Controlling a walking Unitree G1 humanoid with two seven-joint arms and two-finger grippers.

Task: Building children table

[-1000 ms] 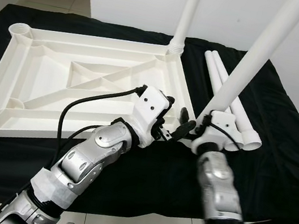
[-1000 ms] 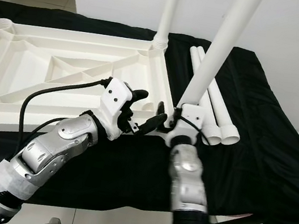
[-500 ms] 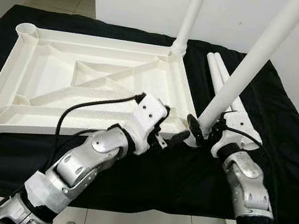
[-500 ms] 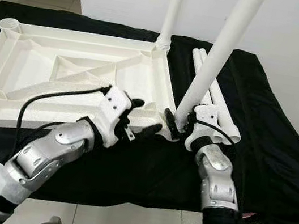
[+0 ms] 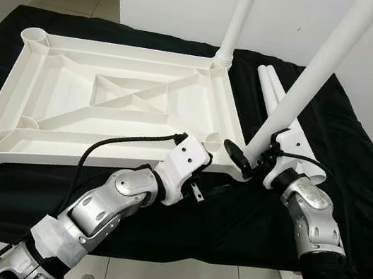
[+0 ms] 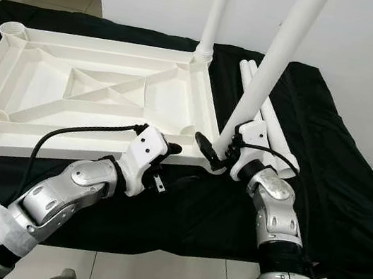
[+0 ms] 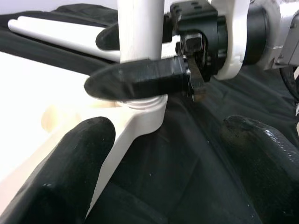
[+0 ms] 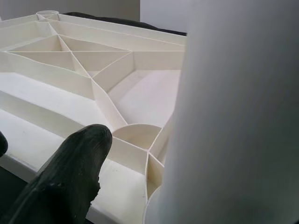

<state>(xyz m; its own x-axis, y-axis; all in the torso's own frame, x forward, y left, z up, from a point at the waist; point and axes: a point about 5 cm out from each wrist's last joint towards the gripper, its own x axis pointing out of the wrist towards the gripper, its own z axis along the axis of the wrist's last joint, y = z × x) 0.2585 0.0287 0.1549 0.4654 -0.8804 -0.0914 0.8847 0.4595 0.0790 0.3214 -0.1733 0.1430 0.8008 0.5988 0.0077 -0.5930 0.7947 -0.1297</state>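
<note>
a black cloth (image 5: pixel 352 174), soft and creased, covers the work surface. on it lies the white plastic tabletop (image 5: pixel 106 108), upside down: a smooth rectangular tray shape with raised rims, thin diagonal ribs crossing its middle and a round socket at each corner. a smooth white round leg (image 5: pixel 237 19) stands upright in the far right corner socket. a second, thicker-looking tubular leg (image 5: pixel 320 69) leans up and to the right from the near right corner socket, its ridged base seated there. two more white tubes, the spare legs (image 6: pixel 273 136), lie side by side on the cloth just right of the tabletop, their open round ends facing near.

the right gripper (image 5: pixel 250 166) is at the base of the leaning leg, its black fingers (image 7: pixel 140 79) open around the tube just above the socket. the left gripper (image 6: pixel 180 171), on a glossy silver arm with a white wrist block and a black cable, hovers over the cloth just near the same corner, its blunt matte fingers spread apart and holding nothing.
</note>
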